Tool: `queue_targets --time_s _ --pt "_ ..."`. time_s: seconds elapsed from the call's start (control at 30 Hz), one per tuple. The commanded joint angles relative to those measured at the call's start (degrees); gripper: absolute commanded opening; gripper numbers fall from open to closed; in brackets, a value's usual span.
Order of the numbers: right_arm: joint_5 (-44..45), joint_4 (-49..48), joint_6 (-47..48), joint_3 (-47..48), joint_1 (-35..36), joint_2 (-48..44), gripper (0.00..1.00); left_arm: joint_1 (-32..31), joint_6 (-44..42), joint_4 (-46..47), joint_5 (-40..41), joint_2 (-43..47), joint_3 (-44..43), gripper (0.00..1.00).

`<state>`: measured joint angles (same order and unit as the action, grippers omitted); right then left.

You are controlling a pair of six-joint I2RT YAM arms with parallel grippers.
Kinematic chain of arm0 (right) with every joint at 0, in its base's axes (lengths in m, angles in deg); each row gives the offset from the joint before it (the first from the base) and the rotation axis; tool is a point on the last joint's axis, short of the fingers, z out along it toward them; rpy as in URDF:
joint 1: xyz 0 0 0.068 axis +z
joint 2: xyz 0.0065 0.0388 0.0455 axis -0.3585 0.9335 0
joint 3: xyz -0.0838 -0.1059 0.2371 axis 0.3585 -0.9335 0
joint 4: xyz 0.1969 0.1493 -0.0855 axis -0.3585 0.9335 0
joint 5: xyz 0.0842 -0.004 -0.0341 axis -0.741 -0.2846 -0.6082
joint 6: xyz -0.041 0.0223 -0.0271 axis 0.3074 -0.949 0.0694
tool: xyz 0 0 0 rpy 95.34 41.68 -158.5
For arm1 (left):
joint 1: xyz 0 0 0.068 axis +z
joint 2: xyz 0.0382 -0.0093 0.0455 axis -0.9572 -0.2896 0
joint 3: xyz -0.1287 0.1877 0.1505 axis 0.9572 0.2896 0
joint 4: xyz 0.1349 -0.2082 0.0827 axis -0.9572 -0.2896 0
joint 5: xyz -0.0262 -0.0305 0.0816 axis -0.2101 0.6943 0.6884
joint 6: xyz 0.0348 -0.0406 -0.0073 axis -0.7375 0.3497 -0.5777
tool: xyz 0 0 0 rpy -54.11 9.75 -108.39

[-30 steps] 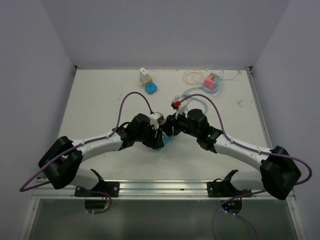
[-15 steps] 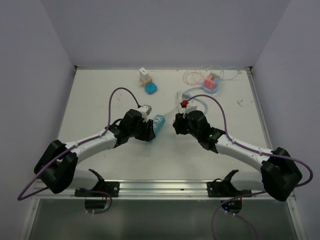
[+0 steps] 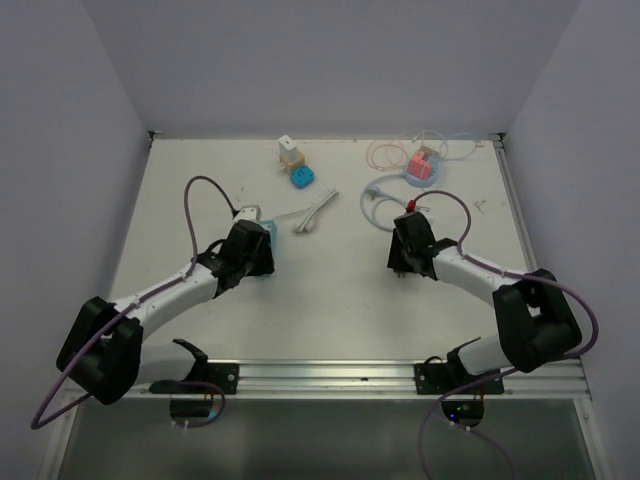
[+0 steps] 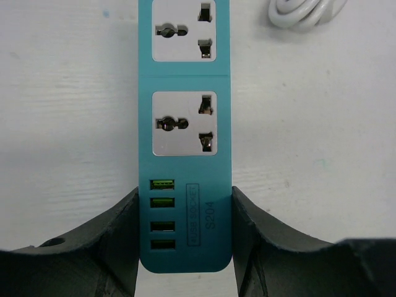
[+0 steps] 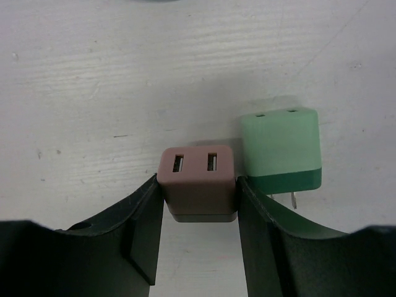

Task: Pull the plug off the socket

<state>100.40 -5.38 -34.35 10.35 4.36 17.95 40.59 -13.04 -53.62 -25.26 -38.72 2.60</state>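
While left tool point(image 4: 185, 199) grips it, socket strip point(image 4: 184, 124) points forward.

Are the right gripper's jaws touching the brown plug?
Touching. The right wrist view shows the right gripper closed on the brown plug, both jaws flush against its sides with no gap.

Left wrist cam: can't see far end of teal power strip point(image 4: 184, 142), cut off at top edge. Same w/ white cable point(image 4: 303, 12), only bottom of a loop in frame. Loses roots of left fingers point(image 4: 117, 241) at bottom edge. Top cam: strip mostly hidden under those fingers. Right wrist cam: can't see prongs of brown plug point(image 5: 198, 179) betw. right fingers point(image 5: 145, 229); underside in shadow. Green adapter point(image 5: 281, 148) beside it: two prongs showing, one just barely. From above, can't make out plug under the wrist.
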Motion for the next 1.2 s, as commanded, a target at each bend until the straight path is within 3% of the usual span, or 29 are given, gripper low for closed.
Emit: queue_targets --time_s 0.0,0.17,0.3,0.33,0.53,0.57,0.73,0.8,1.0,1.17 --pt "-0.3 3.0 -2.9 3.7 -2.2 0.8 0.11 5.4 5.6 -3.0 10.9 4.6 1.4 0.0" --pt "-2.4 4.8 -4.0 3.4 -7.4 1.7 0.15 14.4 9.2 -3.4 13.9 7.7 4.2 0.0" --pt "-5.1 3.9 -4.7 2.0 -11.0 1.2 0.24 20.0 11.8 -3.5 13.7 8.3 3.9 0.0" --pt "-5.7 3.5 -4.7 1.7 -11.6 1.0 0.32 21.9 12.4 -3.6 13.6 8.3 3.7 0.0" --pt "-6.7 2.2 -3.6 1.1 -11.7 -1.3 0.58 24.8 14.4 -3.1 14.6 5.5 -1.7 0.02" --pt "-6.8 2.2 -3.6 1.0 -11.7 -1.7 0.67 25.3 14.4 -3.0 14.9 3.3 -2.6 0.04" --pt "-7.3 1.9 -2.9 -0.1 -11.7 -4.2 0.83 27.9 14.4 -1.4 15.6 -5.1 -8.4 0.09" --pt "-7.2 1.4 -2.6 -0.7 -11.7 -6.2 0.86 29.1 13.8 -0.1 15.9 -9.2 -10.6 0.13" --pt "-7.8 0.4 -1.5 -2.1 -11.7 -11.2 0.89 31.4 11.3 0.3 14.3 -19.9 -15.7 0.38" --pt "-10.3 -1.8 -0.1 -3.0 -11.7 -13.5 0.91 31.7 9.6 -0.6 13.5 -20.3 -17.1 0.6"
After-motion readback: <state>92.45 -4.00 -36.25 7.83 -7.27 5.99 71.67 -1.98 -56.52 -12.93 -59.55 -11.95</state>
